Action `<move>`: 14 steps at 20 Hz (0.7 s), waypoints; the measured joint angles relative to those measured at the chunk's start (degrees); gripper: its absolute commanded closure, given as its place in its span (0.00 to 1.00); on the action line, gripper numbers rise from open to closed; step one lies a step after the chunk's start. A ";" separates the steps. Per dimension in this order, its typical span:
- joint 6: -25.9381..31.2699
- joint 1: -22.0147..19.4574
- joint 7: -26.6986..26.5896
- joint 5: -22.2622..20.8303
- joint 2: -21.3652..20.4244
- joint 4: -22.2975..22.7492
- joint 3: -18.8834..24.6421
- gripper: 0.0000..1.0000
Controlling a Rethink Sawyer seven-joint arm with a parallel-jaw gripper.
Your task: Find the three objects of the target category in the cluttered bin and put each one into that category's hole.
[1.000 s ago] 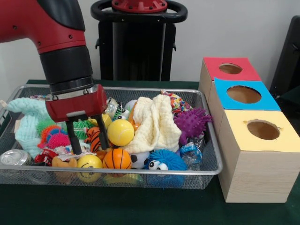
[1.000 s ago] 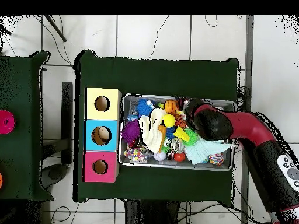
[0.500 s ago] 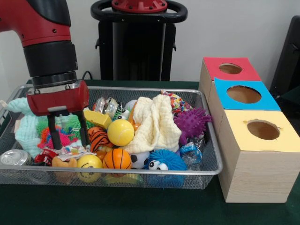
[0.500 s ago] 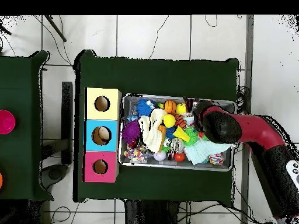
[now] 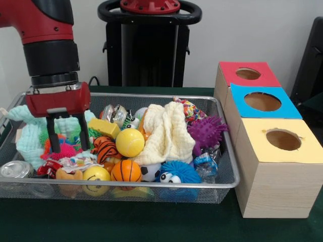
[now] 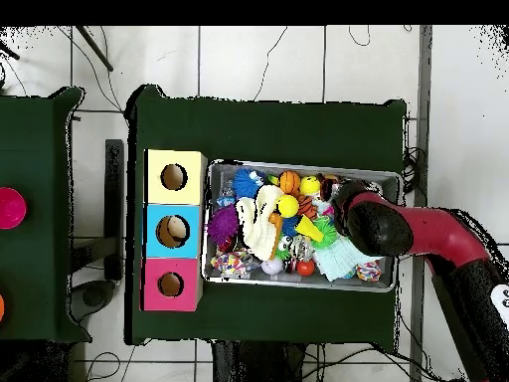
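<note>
My gripper [image 5: 69,147] hangs open over the left part of the wire basket [image 5: 151,95], its two black fingers straddling a pink spiky toy [image 5: 63,150] and green spiky toys, with nothing held. To its right lie a striped orange soft toy, a yellow ball [image 5: 130,142], a basketball [image 5: 126,170] and a yellow smiley ball [image 5: 96,174]. Three boxes with round holes stand right of the basket: red [image 5: 232,75], blue [image 5: 287,108], yellow [image 5: 308,151]. In the overhead view the arm [image 6: 376,227] covers the gripper.
A cream cloth [image 5: 166,132] lies mid-basket and a mint cloth [image 5: 28,131] at the left end. A purple spiky ball [image 5: 207,132], a blue fuzzy toy with eyes [image 5: 176,173], a yellow block [image 5: 103,127] and a can [image 5: 15,169] also crowd the basket.
The gripper has shifted left across the basket in the front view. It stays open and holds nothing. The toys have not visibly moved.
</note>
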 measured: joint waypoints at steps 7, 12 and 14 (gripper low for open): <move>-3.90 1.76 0.01 0.05 -0.97 2.77 -2.88 0.00; -6.68 4.16 0.05 0.39 -1.45 4.17 -5.81 0.00; -7.99 5.23 0.05 0.77 -1.43 4.59 -7.02 0.00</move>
